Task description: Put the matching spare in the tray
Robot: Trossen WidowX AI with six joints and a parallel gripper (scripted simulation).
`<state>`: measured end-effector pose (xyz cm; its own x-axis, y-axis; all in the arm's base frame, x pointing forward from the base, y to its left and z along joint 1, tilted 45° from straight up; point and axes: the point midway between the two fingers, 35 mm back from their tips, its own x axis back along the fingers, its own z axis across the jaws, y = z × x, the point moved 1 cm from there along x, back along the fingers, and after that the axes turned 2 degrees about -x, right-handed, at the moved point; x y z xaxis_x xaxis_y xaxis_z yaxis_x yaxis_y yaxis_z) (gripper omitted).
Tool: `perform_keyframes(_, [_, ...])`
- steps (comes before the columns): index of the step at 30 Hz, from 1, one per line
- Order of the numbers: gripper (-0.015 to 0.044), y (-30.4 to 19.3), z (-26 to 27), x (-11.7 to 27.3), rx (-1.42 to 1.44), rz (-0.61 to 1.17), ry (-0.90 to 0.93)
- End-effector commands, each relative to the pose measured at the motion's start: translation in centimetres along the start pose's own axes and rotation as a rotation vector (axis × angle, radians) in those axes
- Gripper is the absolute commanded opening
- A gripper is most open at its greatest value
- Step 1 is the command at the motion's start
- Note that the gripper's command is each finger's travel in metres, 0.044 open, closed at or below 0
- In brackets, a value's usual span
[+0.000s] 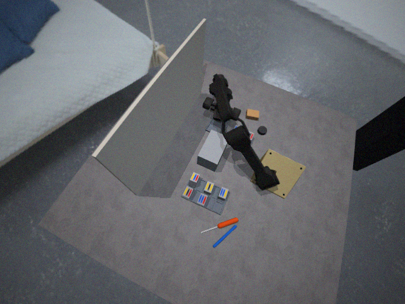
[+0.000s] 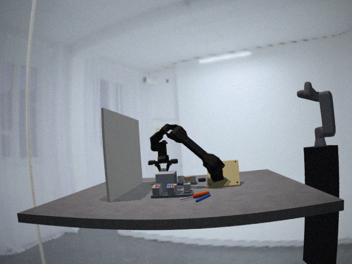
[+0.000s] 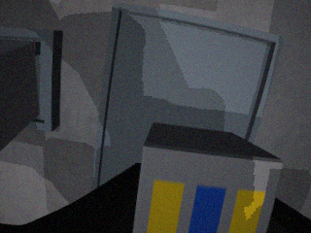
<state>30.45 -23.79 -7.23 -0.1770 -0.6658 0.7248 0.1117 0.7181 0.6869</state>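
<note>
My gripper (image 2: pixel 163 167) is shut on a grey block (image 2: pixel 163 169) (image 3: pixel 167 165); the block's top label shows yellow, blue and yellow stripes in the wrist view. The held block hangs over the near part of the open grey-blue tray (image 1: pixel 214 125) (image 3: pixel 209 63), which has a low rim. The arm hides part of the tray in the top view. Several spares with striped labels stand in the grey rack (image 1: pixel 217 206) (image 2: pixel 170 196). I cannot tell which object is the mounted unit, and no code on a back is readable.
A large grey box (image 1: pixel 212 147) (image 2: pixel 165 177) stands between tray and rack. A tall grey panel (image 1: pixel 157 121) (image 2: pixel 122 156) rises beside them. More striped blocks (image 1: pixel 251 135) (image 2: pixel 193 179), an orange block (image 1: pixel 252 114), a yellow plate (image 1: pixel 287 173) and a screwdriver (image 1: pixel 228 223) are also there.
</note>
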Motion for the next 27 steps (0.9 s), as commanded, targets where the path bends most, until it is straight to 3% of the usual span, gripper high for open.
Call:
perform_keyframes(1, [0.0, 0.0, 0.0, -0.4, -0.007, -0.005, -0.001])
perform_keyframes(27, [0.0, 0.1, 0.1, -2.4, -0.007, -0.006, -0.001])
